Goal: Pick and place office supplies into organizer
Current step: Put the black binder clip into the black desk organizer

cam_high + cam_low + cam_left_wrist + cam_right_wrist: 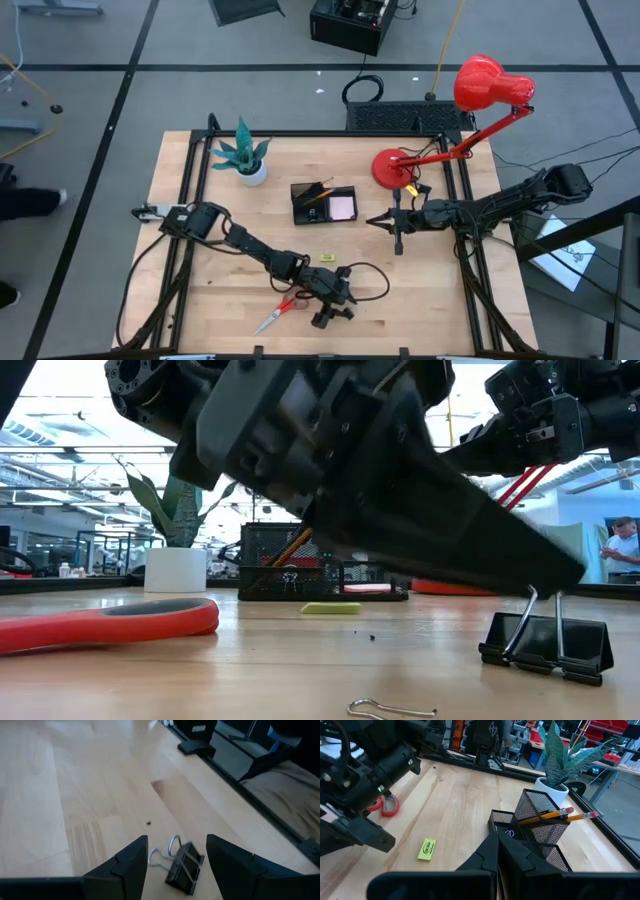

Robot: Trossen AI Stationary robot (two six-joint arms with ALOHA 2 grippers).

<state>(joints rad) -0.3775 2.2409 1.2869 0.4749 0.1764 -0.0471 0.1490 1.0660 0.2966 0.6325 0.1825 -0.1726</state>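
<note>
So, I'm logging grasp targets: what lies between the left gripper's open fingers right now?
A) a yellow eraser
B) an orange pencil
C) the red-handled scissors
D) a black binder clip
D: the left wrist view shows the left gripper open, its fingers either side of a black binder clip lying on the table, not yet gripped.

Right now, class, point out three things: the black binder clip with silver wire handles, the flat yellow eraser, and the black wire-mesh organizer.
black binder clip (184,869), left wrist view, on its folded black body.
yellow eraser (427,849), right wrist view, on its printed top face.
black wire-mesh organizer (536,811), right wrist view, on the tall mesh cup wall.
</note>
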